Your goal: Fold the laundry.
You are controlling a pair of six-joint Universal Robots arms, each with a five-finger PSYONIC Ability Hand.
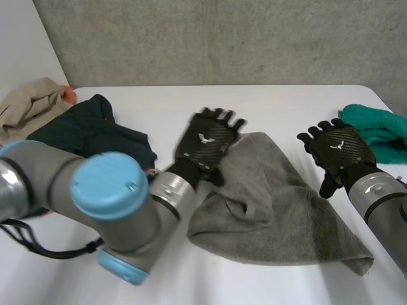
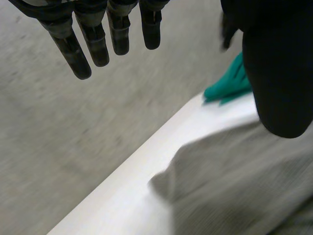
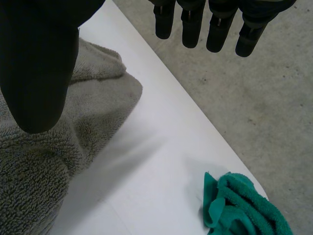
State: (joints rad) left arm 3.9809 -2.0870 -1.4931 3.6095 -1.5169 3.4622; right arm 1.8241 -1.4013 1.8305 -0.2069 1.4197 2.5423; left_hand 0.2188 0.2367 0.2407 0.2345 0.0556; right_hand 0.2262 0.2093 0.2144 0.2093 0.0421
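Observation:
A grey towel (image 1: 273,210) lies crumpled in the middle of the white table (image 1: 159,105). My left hand (image 1: 206,143) hovers over the towel's far left corner, fingers straight and apart, holding nothing. In the left wrist view its fingers (image 2: 78,49) point past the table's far edge, with the towel (image 2: 244,181) under the palm. My right hand (image 1: 337,149) hangs open to the right of the towel, clear of it. Its fingers (image 3: 220,29) are straight, and the grey towel (image 3: 58,161) lies beside its thumb.
A teal cloth (image 1: 378,130) sits at the table's right edge, also seen as the teal cloth (image 3: 239,208) past my right hand. A dark navy garment (image 1: 95,133) and a beige cloth (image 1: 28,108) lie at the far left. A concrete wall (image 1: 222,38) stands behind.

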